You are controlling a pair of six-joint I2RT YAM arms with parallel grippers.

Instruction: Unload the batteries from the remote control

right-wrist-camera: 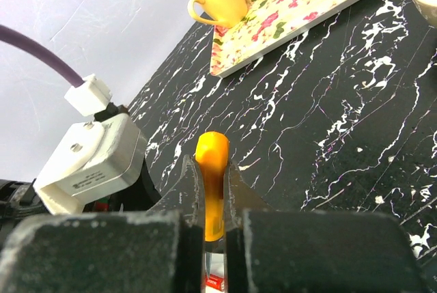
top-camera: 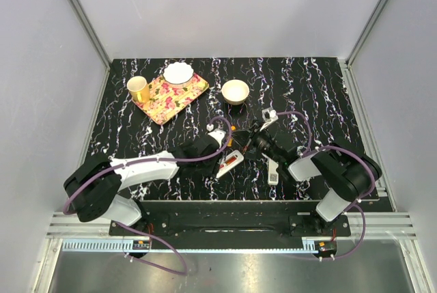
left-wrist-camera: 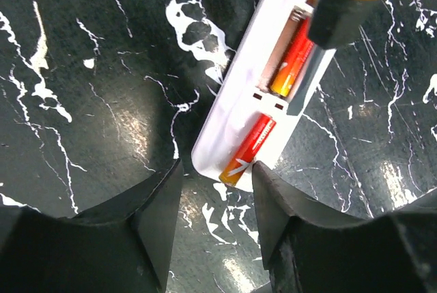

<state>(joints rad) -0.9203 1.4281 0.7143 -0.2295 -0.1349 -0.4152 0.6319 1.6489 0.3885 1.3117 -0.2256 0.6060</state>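
Note:
A white remote (left-wrist-camera: 232,112) lies on the black marbled table with its back open; it also shows in the top view (top-camera: 230,163). One red-orange battery (left-wrist-camera: 292,54) sits in the upper bay. A second battery (left-wrist-camera: 249,149) lies slanted at the remote's near end, its tip over the edge. My left gripper (left-wrist-camera: 215,214) is open, its fingers either side of that end, the right finger (left-wrist-camera: 273,201) next to the battery tip. My right gripper (right-wrist-camera: 214,190) is shut on an orange-handled tool (right-wrist-camera: 212,163), whose dark shaft (left-wrist-camera: 334,16) reaches down into the upper bay.
A flowered tray (top-camera: 188,98) at the back left holds a yellow cup (top-camera: 138,88) and a white dish (top-camera: 178,73). A white bowl (top-camera: 235,91) stands behind the grippers. A small white flat piece (top-camera: 273,171) lies right of the remote.

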